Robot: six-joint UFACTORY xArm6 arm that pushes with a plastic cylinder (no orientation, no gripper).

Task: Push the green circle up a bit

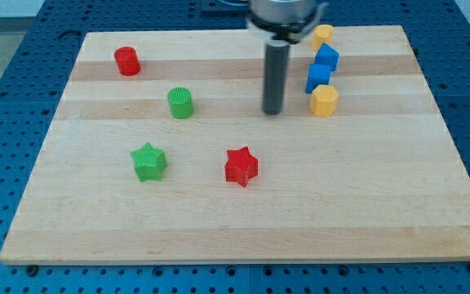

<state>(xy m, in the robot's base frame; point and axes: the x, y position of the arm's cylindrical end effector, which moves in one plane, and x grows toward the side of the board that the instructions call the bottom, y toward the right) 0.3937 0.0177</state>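
Note:
The green circle (180,103) is a ribbed green cylinder standing on the wooden board (243,220), left of centre in the upper half. My tip (272,112) is the lower end of the dark rod and rests on the board well to the right of the green circle, at about the same height in the view, not touching it. A yellow hexagon block (324,100) lies just right of my tip, with a small gap between them.
A red cylinder (126,61) stands at upper left. A green star (149,162) and a red star (241,167) lie below. Two blue blocks (327,57) (318,77) and another yellow block (323,34) sit in a column at upper right.

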